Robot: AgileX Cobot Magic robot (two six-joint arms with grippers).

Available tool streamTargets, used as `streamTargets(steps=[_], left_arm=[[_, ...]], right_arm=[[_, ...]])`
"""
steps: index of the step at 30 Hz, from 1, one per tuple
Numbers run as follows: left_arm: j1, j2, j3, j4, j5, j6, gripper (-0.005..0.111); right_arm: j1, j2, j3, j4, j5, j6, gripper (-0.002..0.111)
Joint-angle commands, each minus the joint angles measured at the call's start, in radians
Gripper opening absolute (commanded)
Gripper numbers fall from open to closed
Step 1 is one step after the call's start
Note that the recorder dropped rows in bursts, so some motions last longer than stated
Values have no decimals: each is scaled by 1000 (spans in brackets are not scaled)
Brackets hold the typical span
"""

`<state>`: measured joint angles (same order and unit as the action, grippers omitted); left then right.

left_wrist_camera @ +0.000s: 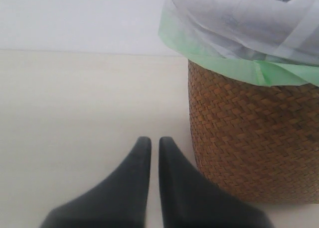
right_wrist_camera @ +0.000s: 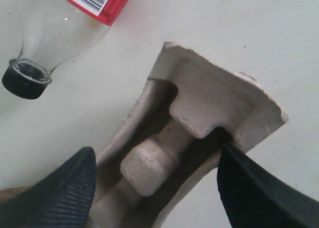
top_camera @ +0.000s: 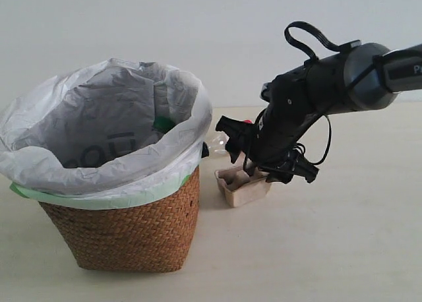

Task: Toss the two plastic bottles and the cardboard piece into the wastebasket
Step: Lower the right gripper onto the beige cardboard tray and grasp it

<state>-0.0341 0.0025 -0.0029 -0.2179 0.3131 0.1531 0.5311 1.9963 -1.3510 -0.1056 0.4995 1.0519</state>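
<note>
In the middle right of the exterior frame, my right hand (top_camera: pixel 267 170) hangs low over the cardboard piece (top_camera: pixel 241 190). The piece sits on the pale worktop (top_camera: pixel 343 249), just beside the wicker wastebasket (top_camera: pixel 125 229) that fills the left half.

The right wrist view shows this hand spread wide, with one finger on each side of the moulded tray and nothing gripped yet. The slim red-labelled bottle (right_wrist_camera: pixel 60 34) lies on its side on the worktop near the tray, black cap on. A green patch (top_camera: pixel 163 124) shows inside the white liner (top_camera: pixel 99 117), so I judge the larger bottle is already in.

My left hand (left_wrist_camera: pixel 154 141) is clenched and empty, low beside the basket's woven wall.

To do this step well, I would lower the right hand until its fingers straddle the tray's walls. I would then close gently so the pulp does not crumple, staying clear of the bottle.
</note>
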Motion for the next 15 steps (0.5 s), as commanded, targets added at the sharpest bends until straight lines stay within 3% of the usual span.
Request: streamTargets(steps=[1, 7, 15], left_arm=[[3, -2, 3, 2, -1, -9, 6], [3, -2, 3, 2, -1, -9, 6], [3, -2, 3, 2, -1, -9, 6]], right_arm=[[3, 30, 3, 3, -14, 84, 62], [21, 53, 3, 3, -71, 110, 62], [27, 25, 3, -48, 4, 38, 62]])
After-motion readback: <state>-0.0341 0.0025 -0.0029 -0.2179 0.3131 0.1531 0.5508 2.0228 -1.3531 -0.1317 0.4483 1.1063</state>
